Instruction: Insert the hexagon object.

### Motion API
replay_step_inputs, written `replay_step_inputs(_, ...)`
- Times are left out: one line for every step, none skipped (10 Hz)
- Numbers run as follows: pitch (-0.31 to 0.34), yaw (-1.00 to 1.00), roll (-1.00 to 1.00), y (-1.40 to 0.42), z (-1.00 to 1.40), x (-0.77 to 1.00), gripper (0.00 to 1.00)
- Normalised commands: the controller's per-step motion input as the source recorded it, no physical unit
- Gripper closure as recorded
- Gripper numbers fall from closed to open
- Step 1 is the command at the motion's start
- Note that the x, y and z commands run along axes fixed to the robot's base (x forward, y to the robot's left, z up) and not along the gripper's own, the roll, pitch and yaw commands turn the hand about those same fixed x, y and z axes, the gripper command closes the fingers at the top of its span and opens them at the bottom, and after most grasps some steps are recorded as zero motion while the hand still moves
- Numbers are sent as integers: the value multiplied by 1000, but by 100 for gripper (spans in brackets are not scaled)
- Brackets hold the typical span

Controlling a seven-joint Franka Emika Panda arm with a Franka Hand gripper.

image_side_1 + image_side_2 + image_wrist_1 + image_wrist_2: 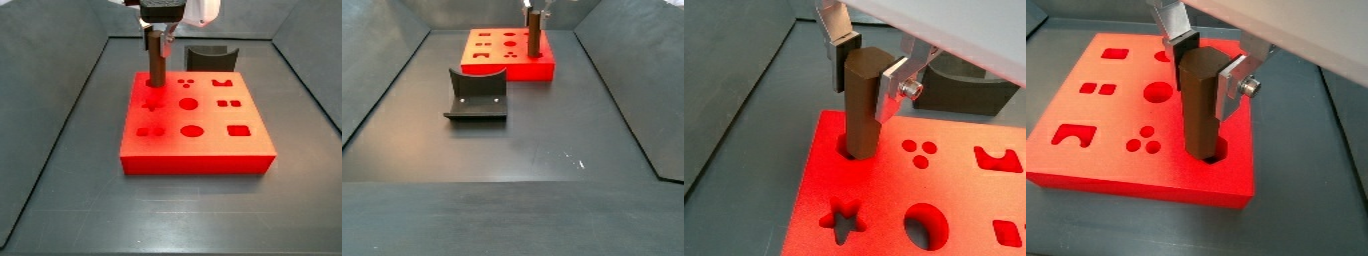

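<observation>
The hexagon object (862,110) is a slim brown six-sided rod. It stands upright with its lower end just off a hole near a corner of the red block (951,200). My gripper (869,75) straddles the rod's upper end, the dark pad on one side and the silver plate on the other, both against it. Another wrist view shows the same grip (1207,70) on the rod (1200,115), whose foot is just off the hole. In both side views the gripper (160,38) (535,12) holds the rod (156,68) (535,38) vertical over the block (201,145) (496,55).
The block's top has several cut-out holes, among them a star (844,222) and an oval (925,225). The dark fixture (209,58) (477,95) stands on the grey floor beside the block. Sloped grey walls enclose the floor.
</observation>
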Motion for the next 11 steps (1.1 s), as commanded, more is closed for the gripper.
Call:
replay_step_inputs(-10, 0, 0, 26, 0, -289, 100)
replay_step_inputs(-134, 0, -53, 77, 0, -457, 100)
replay_step_inputs(-143, 0, -1, 0, 0, -263, 100)
replay_step_inputs(-27, 26, 6, -14, -49, 0, 100)
replay_step_inputs(0, 51, 44, -74, -94, 74, 100)
replay_step_inputs(17, 191, 64, -129, -117, 203, 100)
replay_step_inputs(0, 414, 36, -103, -117, 134, 100)
replay_step_inputs(0, 434, 19, -66, -100, 137, 100)
replay_step_inputs(0, 194, 0, 34, -160, 3, 100)
replay_step_inputs(16, 0, 0, 0, -17, 34, 100)
replay_step_inputs(6, 0, 0, 0, -57, 17, 100)
